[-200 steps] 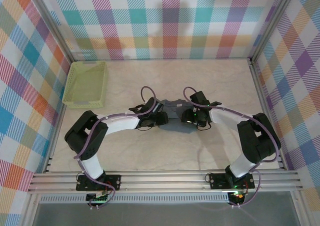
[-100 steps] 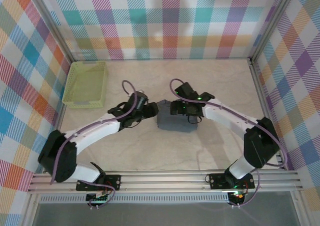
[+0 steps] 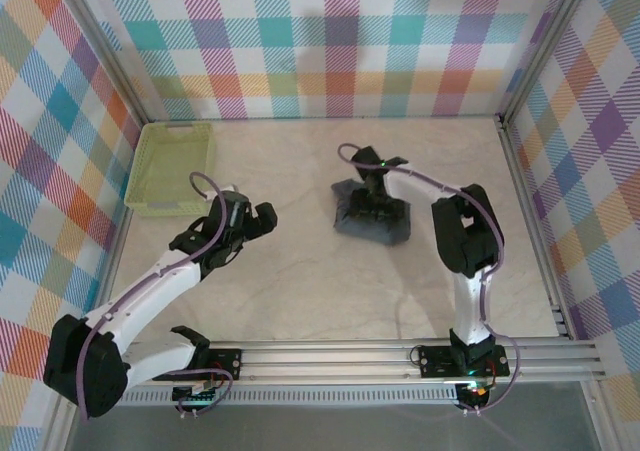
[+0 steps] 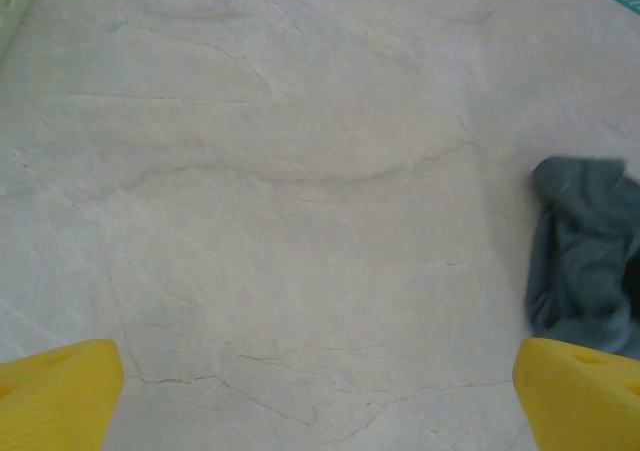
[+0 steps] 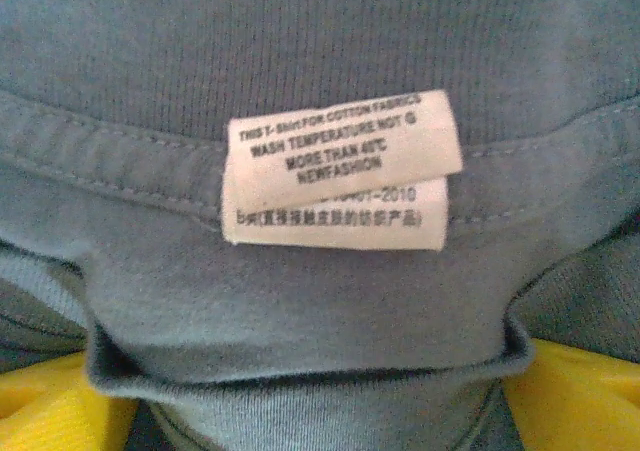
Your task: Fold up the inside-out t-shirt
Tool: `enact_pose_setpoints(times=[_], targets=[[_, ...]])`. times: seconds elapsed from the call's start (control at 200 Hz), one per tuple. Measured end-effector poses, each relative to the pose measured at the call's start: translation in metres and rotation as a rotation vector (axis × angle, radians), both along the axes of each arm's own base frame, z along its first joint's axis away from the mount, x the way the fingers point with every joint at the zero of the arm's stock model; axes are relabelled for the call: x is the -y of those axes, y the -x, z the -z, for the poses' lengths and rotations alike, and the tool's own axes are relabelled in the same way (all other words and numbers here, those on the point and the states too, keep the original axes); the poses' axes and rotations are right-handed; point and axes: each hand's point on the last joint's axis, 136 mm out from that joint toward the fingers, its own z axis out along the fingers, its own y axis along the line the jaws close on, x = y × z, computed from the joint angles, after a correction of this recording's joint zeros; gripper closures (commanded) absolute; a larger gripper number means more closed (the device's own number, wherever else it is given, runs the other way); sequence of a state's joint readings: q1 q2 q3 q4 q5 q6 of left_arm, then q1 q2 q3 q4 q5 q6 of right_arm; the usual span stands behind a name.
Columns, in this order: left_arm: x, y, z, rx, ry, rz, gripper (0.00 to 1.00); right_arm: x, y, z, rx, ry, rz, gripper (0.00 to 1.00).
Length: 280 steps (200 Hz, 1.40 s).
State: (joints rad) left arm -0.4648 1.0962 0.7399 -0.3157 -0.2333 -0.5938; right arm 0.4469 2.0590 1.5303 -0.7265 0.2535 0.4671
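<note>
Left fingers (image 4: 60, 391) — now off t-shirt (image 4: 585, 261)

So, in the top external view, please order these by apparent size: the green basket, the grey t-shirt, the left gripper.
1. lime-green mesh basket, largest.
2. slate-grey t-shirt, bunched up, somewhat smaller.
3. left gripper, smallest, even though it stands nearer the camera.

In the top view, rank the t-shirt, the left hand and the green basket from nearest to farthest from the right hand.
1. t-shirt: directly beneath the right hand, right of centre.
2. left hand: off to the left, at about the same depth.
3. green basket: farthest, at the left wall, beyond the left hand.
</note>
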Motion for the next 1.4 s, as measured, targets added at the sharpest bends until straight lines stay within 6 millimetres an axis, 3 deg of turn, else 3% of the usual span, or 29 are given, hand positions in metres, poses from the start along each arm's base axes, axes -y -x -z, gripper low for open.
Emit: enact_pose_setpoints(times=[0.19, 0.44, 0.555, 0.67, 0.755, 0.935, 1.035, 1.095, 1.195, 1.295, 1.36, 1.4], targets=[[-0.006, 0.001, 0.005, -0.004, -0.025, -0.003, 0.0, 0.037, -0.083, -0.004, 0.058, 0.018, -0.021, 0.08], [-0.007, 0.0, 0.005, 0.005, -0.07, 0.037, 0.0, 0.052, -0.172, -0.011, 0.155, 0.047, -0.115, 0.08], [-0.008, 0.001, 0.006, 0.006, -0.083, 0.048, 0.0, 0.059, -0.193, -0.012, 0.187, 0.043, -0.132, 0.08], [-0.011, 0.002, 0.007, 0.008, -0.102, 0.05, 0.0, 0.075, -0.196, -0.012, 0.182, 0.043, -0.135, 0.08], [-0.013, 0.001, 0.008, 0.009, -0.121, 0.046, 0.0, 0.082, -0.197, -0.012, 0.18, 0.045, -0.144, 0.02], [-0.021, -0.008, 0.008, 0.035, -0.188, 0.027, 0.0, 0.088, -0.192, -0.027, 0.183, 0.06, -0.166, 0.0], [-0.026, -0.018, 0.003, 0.076, -0.25, 0.017, 0.0, 0.09, -0.173, -0.05, 0.177, 0.054, -0.166, 0.0], [-0.028, -0.022, 0.0, 0.095, -0.287, 0.023, 0.0, 0.092, -0.15, -0.071, 0.194, 0.042, -0.159, 0.0], [-0.036, -0.025, -0.007, 0.169, -0.332, 0.014, 0.0, 0.099, -0.094, -0.114, 0.259, 0.017, -0.137, 0.0], [-0.055, -0.011, 0.0, 0.242, -0.392, -0.018, 0.0, 0.109, -0.042, -0.152, 0.389, -0.003, -0.1, 0.0], [-0.071, -0.002, 0.009, 0.255, -0.444, -0.049, 0.0, 0.116, -0.016, -0.162, 0.476, -0.006, -0.076, 0.0], [-0.077, 0.001, 0.014, 0.253, -0.472, -0.063, 0.0, 0.121, 0.0, -0.158, 0.513, -0.002, -0.068, 0.0]])
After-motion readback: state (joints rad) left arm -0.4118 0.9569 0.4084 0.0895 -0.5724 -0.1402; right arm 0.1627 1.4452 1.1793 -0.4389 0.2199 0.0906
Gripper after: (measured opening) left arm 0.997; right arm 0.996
